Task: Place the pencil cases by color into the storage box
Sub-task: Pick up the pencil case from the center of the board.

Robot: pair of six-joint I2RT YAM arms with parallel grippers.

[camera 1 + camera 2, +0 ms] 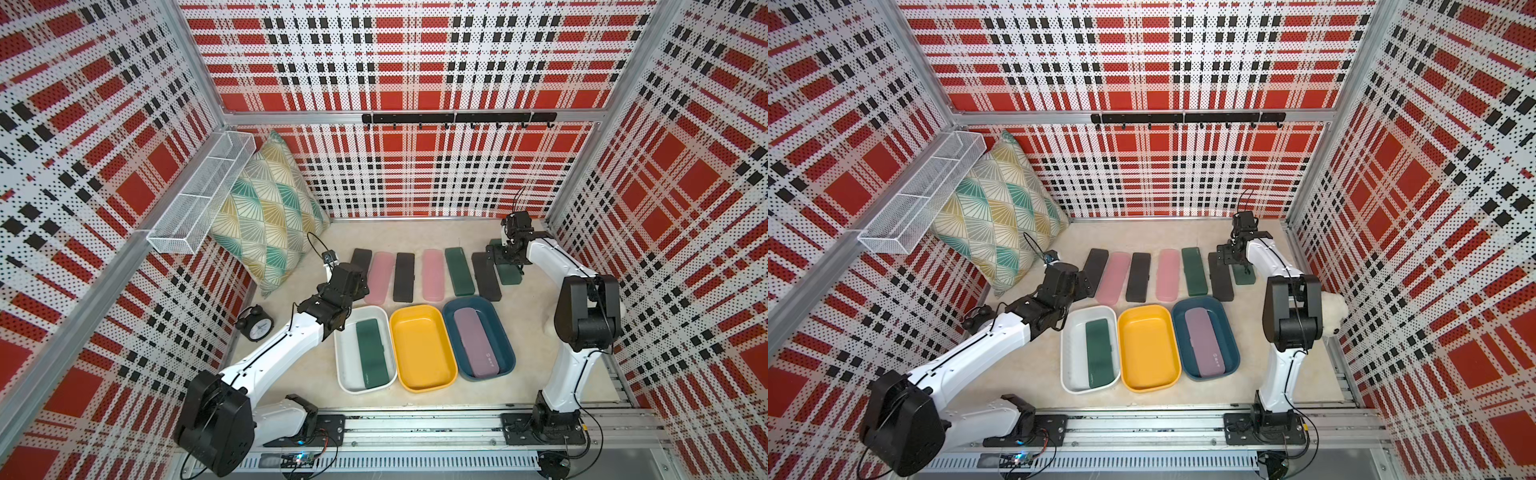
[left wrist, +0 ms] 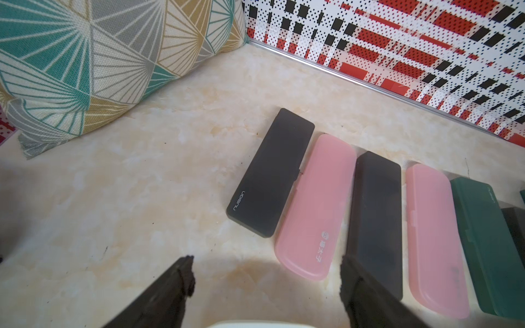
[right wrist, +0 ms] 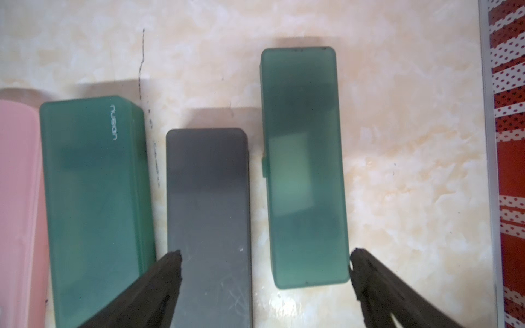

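**At the far right end of the row, open jaws straddle a green case off-centre**

On the far half of the cream, marbled counter [image 1: 415, 237], seven pencil cases [image 1: 433, 275] lie side by side, long axes running near to far. From the left they are black, pink, black, pink, green, black, green.

The right arm [image 1: 552, 266] reaches over the last two. The right jaws stand wide apart and hold nothing. In the right wrist view the end green case [image 3: 305, 170] lies between them, long axis pointing straight away from the wrist, so they would close across its short width. It sits off-centre, though. One jaw is just outside its outer edge and the other is over the neighbouring black case [image 3: 208, 213]. A small shift toward the right wall looks needed before closing, or both cases may get pinched.

The left arm [image 1: 291, 336] hovers by the row's left end. The left jaws are likewise apart and empty, above bare counter just near of the tilted black case [image 2: 270, 173] and the left pink case [image 2: 315, 207].

The cases are flat, hard, round-cornered boxes, frosted and faintly translucent. A small clasp tab shows on one long side of the end green one.

Nearer stand three smooth tubs:
- The white tub [image 1: 345, 361] holds one green case [image 1: 373, 353].
- The yellow tub [image 1: 422, 349] has nothing in it.
- The blue tub [image 1: 452, 332] holds one pink case [image 1: 476, 347].

The white tub lies closer to the left arm, so a green case taken by the right arm likely faces a long carry.
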